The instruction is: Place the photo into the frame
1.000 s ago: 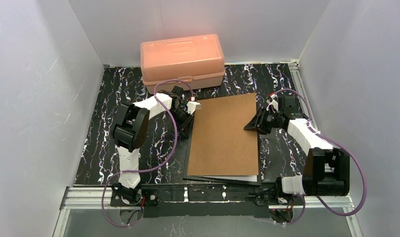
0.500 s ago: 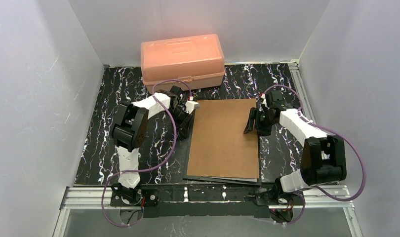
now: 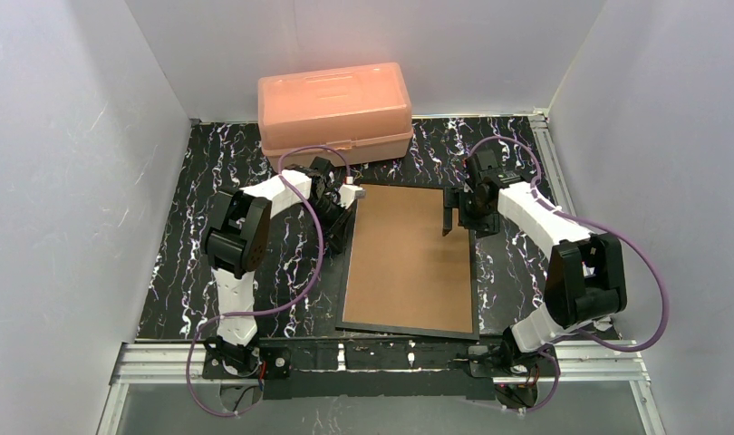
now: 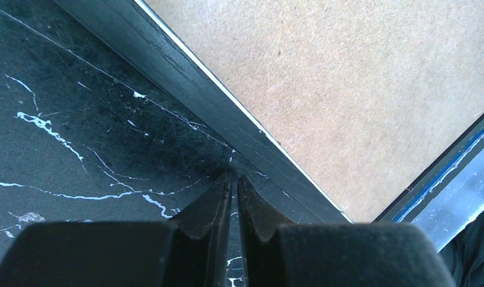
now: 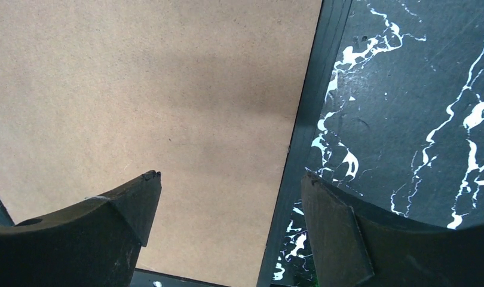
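Observation:
The black frame (image 3: 475, 281) lies flat mid-table with the brown backing board (image 3: 409, 258) resting inside its rim. The photo is hidden, with no print showing in any view. My left gripper (image 3: 342, 234) is shut and empty, its tips (image 4: 233, 178) on the marble table right against the frame's left edge (image 4: 168, 60). My right gripper (image 3: 459, 214) hovers open over the frame's far right corner. One of its fingers hangs above the board (image 5: 138, 89) and the other beyond the frame's rim (image 5: 311, 101), and the gripper (image 5: 229, 174) holds nothing.
A peach plastic box (image 3: 336, 109) stands at the back, just behind the left arm's wrist. Black marbled table top (image 3: 191, 227) surrounds the frame, with white walls on three sides. The metal rail (image 3: 372, 355) with the arm bases runs along the near edge.
The right gripper has opened and let go of the backing board, which dropped from a tilted, skewed pose to lie flat inside the frame. The right arm moved farther back. The left gripper stayed put.

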Robot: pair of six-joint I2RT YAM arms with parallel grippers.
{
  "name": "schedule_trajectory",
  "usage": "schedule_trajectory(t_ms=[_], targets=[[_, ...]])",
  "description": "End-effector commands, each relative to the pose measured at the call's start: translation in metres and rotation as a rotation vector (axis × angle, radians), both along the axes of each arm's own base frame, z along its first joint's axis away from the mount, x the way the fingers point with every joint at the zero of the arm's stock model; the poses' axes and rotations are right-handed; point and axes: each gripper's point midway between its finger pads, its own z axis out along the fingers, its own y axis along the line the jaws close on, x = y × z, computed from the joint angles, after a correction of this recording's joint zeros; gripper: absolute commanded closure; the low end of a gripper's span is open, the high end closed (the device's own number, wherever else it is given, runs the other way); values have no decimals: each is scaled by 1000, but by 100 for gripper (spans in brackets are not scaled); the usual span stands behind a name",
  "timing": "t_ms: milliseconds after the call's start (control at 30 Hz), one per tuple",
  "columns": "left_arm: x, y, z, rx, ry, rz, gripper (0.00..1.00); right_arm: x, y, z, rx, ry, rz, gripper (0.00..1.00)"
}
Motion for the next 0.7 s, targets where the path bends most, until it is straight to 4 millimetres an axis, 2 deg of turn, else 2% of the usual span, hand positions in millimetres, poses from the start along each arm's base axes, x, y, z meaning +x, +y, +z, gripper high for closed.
schedule_trajectory(t_ms=[0, 100, 267, 333, 367, 567, 667], targets=[[4, 5, 14, 0, -41, -6, 92, 7, -6, 11, -54, -31, -2, 6], [4, 6, 15, -1, -44, -3, 92, 9, -4, 17, -39, -49, -5, 8], [5, 5, 23, -21, -39, 9, 91, -4, -6, 23, -13, -62, -51, 25], [3, 3, 28, -40, -27, 15, 90, -15, -7, 22, 21, -60, -82, 25], [2, 3, 29, -45, -24, 14, 89, -26, -7, 15, 47, -41, -98, 26], [-10, 1, 33, -72, 15, 6, 83, -76, 7, -4, 230, 56, -166, 28], [-16, 2, 36, -77, 28, -1, 81, -94, 10, -10, 285, 85, -197, 29]])
